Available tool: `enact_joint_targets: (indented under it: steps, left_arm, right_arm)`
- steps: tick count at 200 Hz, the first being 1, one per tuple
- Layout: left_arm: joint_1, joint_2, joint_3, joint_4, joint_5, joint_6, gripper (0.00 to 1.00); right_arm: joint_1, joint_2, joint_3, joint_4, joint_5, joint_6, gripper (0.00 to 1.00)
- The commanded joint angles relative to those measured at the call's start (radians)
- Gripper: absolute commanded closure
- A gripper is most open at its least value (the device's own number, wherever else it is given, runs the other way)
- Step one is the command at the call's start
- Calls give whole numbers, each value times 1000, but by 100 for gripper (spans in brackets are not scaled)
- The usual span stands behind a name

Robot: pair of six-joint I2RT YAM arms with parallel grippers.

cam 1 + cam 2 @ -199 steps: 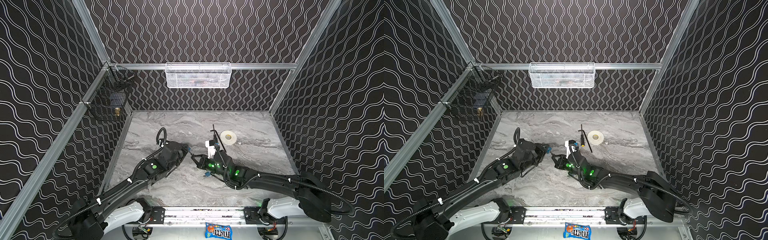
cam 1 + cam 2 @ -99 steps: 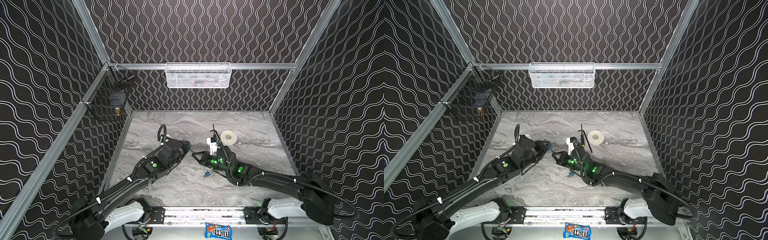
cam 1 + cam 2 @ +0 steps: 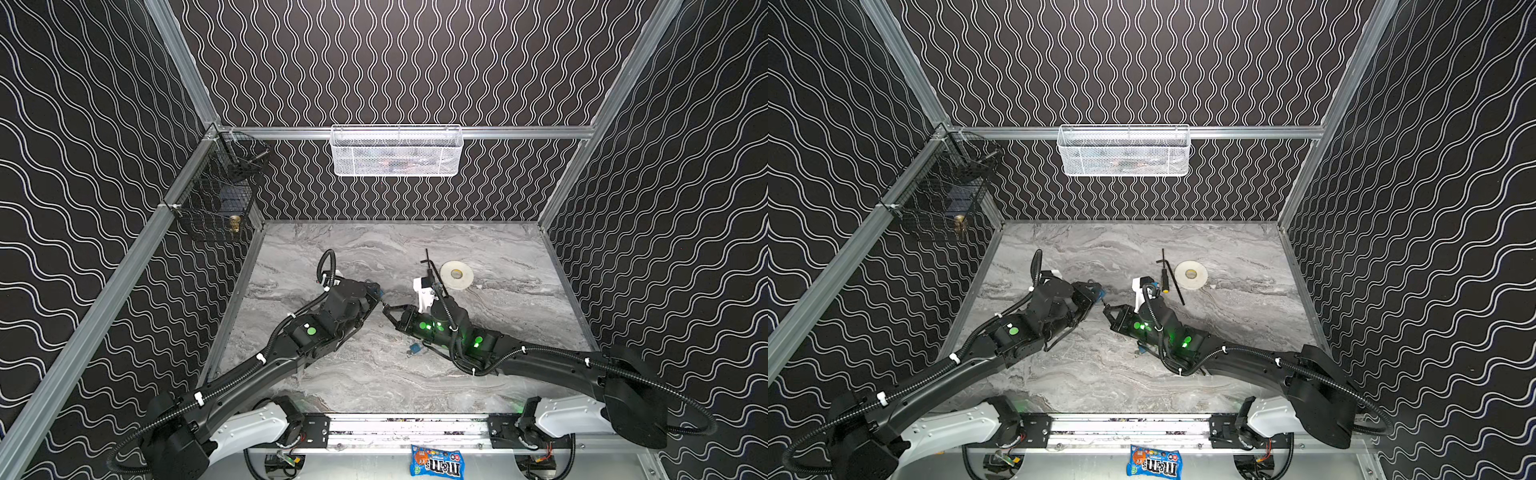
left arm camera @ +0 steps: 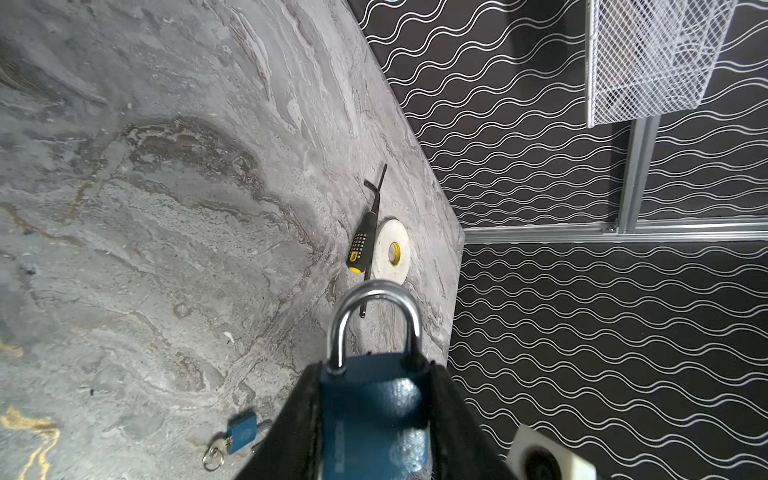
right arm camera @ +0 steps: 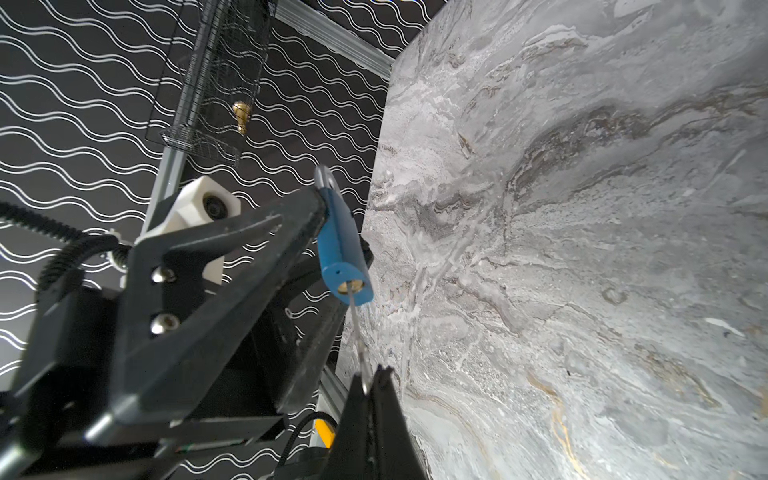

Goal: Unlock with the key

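Padlock (image 4: 374,415), blue-bodied with a bright steel shackle (image 4: 338,332), is held up off the grey marbled tabletop (image 4: 166,208), clamped by its flat sides in my left pincer (image 4: 374,374), just left of centre in both top views. Both legs of the shackle sit down in the body, so I judge it locked. Moving right, the thin silver key (image 5: 356,328) bridges the gap. Its tip is at the brass keyhole (image 5: 348,286) in the bottom of the body, and its other end is pinched in my right pincer (image 5: 370,376), whose jaws are shut tight on it. How deep the blade has gone I cannot tell. The pick-ups and lining-up look done. What is left, as I read it, is to seat the blade fully, twist it and free the shackle. Farther right a second small blue padlock (image 3: 415,349) lies on the table, and beyond it a black-and-yellow screwdriver (image 4: 361,245) just beside a white tape roll (image 4: 390,253).
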Motion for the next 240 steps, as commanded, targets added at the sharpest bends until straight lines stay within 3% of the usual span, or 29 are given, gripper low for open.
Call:
enact_joint_targets:
  steps: [1, 55, 127, 240]
  left_arm:
    - [-8, -6, 8, 13, 41, -15, 100]
    - [-6, -6, 25, 1, 3, -24, 100]
    - [-6, -14, 45, 3, -42, -16, 100]
    - [-7, -25, 37, 5, -27, -16, 100]
  right_arm:
    - [-1, -18, 0, 106, 2, 8, 100]
    - [5, -54, -20, -33, 40, 19, 100]
    - [38, -80, -70, 0, 60, -42, 100]
    - [37, -53, 0, 4, 84, -88, 100]
